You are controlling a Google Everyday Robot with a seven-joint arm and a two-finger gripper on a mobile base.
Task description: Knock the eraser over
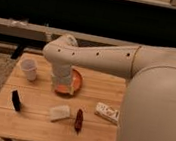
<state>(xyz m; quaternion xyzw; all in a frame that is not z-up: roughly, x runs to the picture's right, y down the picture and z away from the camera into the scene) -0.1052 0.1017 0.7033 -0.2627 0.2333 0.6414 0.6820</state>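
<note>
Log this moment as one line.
eraser: upright, untouched | gripper: at orange plate, apart from eraser | status: not yet knocked over

You are looking at a low bench (32, 124) of pale wooden slats. At its back left a white cup (29, 69) stands upright. To the cup's right sits a round orange plate (78, 80), and the end effector (62, 86) hangs over the plate's left half. Near the left edge, the small slim black rectangular eraser (15, 100) stands on end. Toward the front middle you have a pale whitish squarish block (59, 113), with a dark red elongated pepper-like object (78, 120) just beside it on the right. A flat white packet (107, 112) lies near the right side.
</note>
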